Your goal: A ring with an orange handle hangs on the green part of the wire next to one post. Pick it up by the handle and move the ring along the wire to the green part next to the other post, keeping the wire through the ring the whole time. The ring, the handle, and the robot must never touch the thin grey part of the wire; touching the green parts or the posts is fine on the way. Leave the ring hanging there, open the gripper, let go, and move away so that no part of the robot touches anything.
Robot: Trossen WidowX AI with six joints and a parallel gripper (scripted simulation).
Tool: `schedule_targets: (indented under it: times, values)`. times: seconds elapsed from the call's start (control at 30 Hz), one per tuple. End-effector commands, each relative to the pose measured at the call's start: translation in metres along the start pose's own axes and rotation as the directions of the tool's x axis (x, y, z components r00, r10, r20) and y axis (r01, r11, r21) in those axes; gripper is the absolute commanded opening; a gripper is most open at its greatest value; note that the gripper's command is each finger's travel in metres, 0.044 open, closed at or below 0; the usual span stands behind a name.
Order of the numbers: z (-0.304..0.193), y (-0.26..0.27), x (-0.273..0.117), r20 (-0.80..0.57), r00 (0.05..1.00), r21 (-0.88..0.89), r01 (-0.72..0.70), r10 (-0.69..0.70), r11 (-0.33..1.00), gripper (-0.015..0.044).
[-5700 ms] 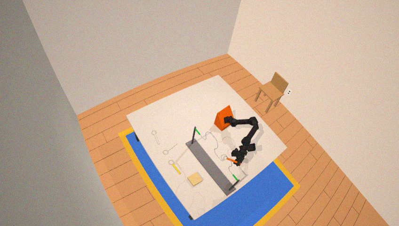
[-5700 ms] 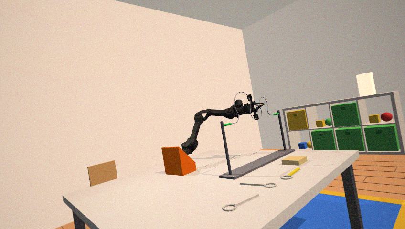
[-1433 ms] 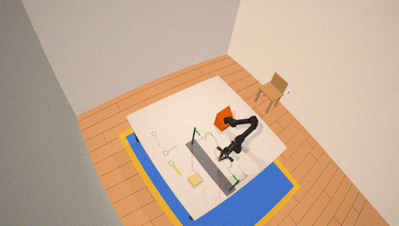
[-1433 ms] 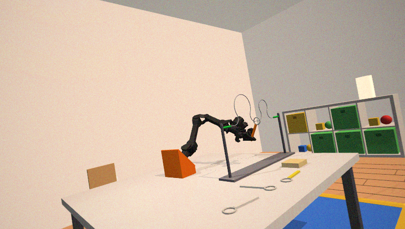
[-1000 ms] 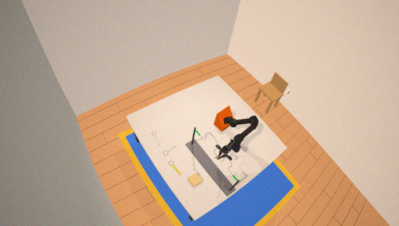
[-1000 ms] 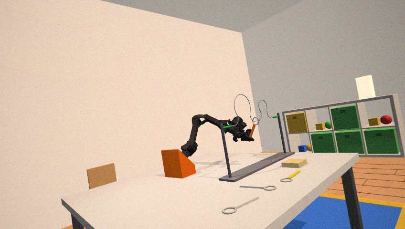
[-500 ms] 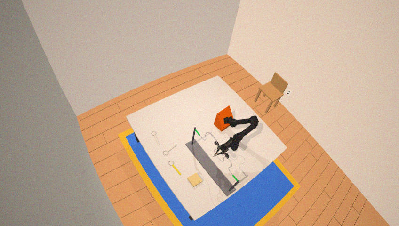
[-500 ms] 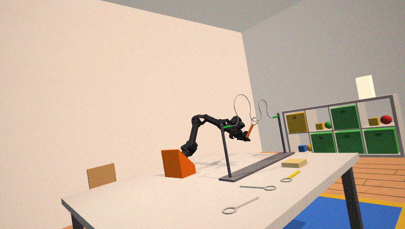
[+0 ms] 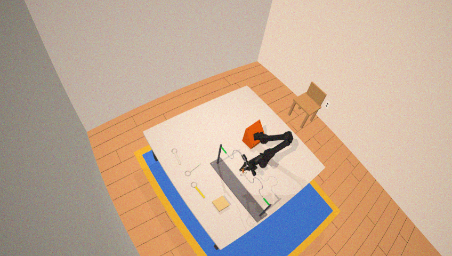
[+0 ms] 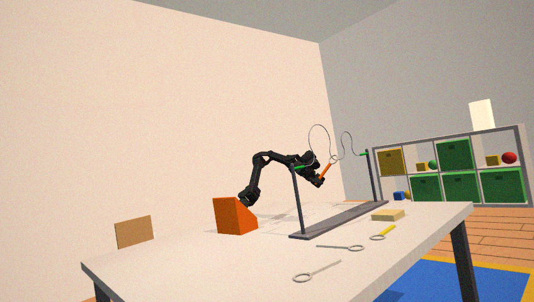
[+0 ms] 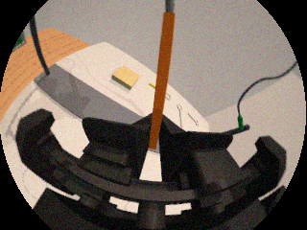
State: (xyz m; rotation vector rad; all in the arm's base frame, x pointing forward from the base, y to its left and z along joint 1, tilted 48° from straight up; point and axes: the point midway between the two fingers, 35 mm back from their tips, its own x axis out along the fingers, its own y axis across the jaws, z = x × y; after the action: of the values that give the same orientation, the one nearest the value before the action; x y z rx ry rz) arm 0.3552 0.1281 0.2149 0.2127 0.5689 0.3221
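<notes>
Evidently, black tool (image 9: 242, 169) (image 10: 319, 182) (image 11: 156, 115) pinching orange handle (image 9: 243, 170) (image 10: 325, 171) (image 11: 163, 72), ring (image 10: 333, 159) around grey wire (image 10: 309, 139), well inside both table edges

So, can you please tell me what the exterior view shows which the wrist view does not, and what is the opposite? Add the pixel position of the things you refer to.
Only the exterior view: the shelf unit (image 10: 519, 164) with its bins, the orange base block (image 10: 227, 216), and the ring (image 10: 330, 162) with its opening.

Only the wrist view: both fingers from close by, one on each side of the handle's lower end.

Both: the orange handle (image 10: 325, 170) (image 11: 163, 72), held in the gripper (image 10: 319, 180) (image 11: 156, 115), and the tan block (image 10: 387, 215) (image 11: 125, 78).
</notes>
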Motion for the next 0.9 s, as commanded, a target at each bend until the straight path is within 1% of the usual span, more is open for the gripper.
schedule_targets:
  times: [0.0,0.47,0.87]
  values:
    - [0.003,-0.018,-0.003,-0.004,0.998,-0.099,0.063,-0.064,0.993,-0.0150]
    - [0.015,-0.063,-0.016,0.001,0.974,-0.380,0.211,-0.227,0.901,-0.0150]
    - [0.029,-0.089,-0.028,0.030,0.944,-0.547,0.290,-0.328,0.785,-0.0150]
